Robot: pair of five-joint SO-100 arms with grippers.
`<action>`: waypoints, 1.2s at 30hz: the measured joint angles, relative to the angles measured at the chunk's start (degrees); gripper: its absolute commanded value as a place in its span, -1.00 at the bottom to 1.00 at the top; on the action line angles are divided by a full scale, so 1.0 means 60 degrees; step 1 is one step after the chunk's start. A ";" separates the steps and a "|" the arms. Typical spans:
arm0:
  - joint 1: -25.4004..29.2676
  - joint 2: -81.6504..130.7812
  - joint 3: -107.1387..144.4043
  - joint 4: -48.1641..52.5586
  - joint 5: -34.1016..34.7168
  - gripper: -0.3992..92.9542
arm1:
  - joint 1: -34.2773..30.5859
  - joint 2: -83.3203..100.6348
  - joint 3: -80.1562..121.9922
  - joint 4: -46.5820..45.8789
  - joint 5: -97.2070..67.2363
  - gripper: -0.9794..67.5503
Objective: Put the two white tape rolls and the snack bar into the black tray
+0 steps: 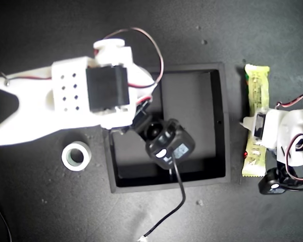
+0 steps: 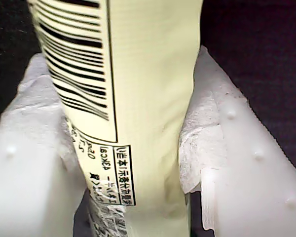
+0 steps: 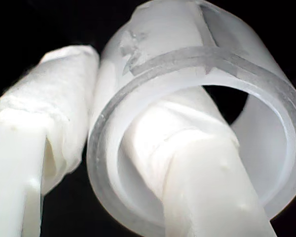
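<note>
Snack bar lengthwise top-to-bottom in exterior view, beside black tray.

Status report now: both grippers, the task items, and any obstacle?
My first gripper shut on the snack bar, outside the black tray. My second gripper shut on one tape roll. Other tape roll still outside the tray. No obstacle seen.

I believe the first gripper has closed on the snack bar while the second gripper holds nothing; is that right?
Not quite: my second gripper holds a white tape roll, one finger through its hole, as the second wrist view shows. My first gripper is indeed closed on the snack bar.
</note>
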 measured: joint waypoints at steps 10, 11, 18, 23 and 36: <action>0.0308 -0.0381 0.0000 0.0000 -0.0322 -0.99 | -0.0674 -0.0059 -0.3706 0.3398 0.0000 -0.93; 0.0396 -0.0381 0.0000 0.0000 -0.0366 -0.99 | -0.0732 -0.0059 -0.4248 0.3735 0.0000 -0.91; 0.0469 -0.1128 -0.0308 0.0000 -0.0469 -0.99 | -0.1187 -0.1172 -0.7837 0.4204 0.0000 -0.89; 0.0410 -0.1465 -0.0483 0.0000 -0.0483 -0.98 | -0.1597 -0.3530 -1.1147 0.4263 0.0000 -0.88; 0.0044 0.0835 0.1187 0.0015 0.0015 -0.46 | -0.1772 -0.4526 -1.1089 0.3970 0.0000 -0.39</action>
